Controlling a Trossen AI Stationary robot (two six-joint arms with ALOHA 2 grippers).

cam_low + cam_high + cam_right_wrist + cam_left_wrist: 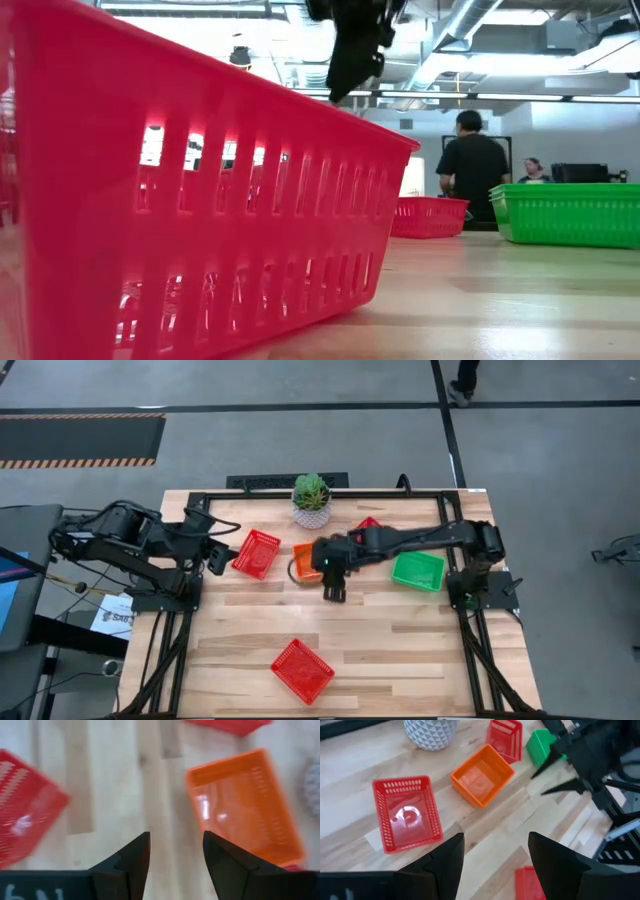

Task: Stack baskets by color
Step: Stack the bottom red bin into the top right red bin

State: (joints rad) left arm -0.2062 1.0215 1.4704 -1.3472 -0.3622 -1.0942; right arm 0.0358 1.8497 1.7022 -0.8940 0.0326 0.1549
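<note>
1. Baskets status: the right gripper [333,592] has its fingers [131,855] spread with nothing between them, only bare wood in the gap. It hangs above the table [420,650], just beside the orange basket [304,562].
2. That orange basket [252,802] sits upright, mouth up, apart from the right gripper's fingers. The right arm reaches over it from the right side of the table.
3. Left gripper [492,865] is parked at the left edge, fingers apart, holding nothing, pointed toward the middle of the table.
4. Red basket near the left gripper [257,553]: alone, upright, tilted relative to the table edge, just left of the orange one.
5. Second red basket [369,524] at the far side is mostly hidden under the right arm; can't tell whether it's stacked.
6. Green basket [418,571] is on the right side, beside the right arm's base. It reads as one stack, layer count not resolvable.
7. Third red basket [302,670] is at the near edge, well apart from the rest, rotated to a diamond. It fills the low view.
8. Potted plant [311,499] is at the far edge, centre.
9. Low view: a person [472,165] stands in the room beyond the table.
</note>
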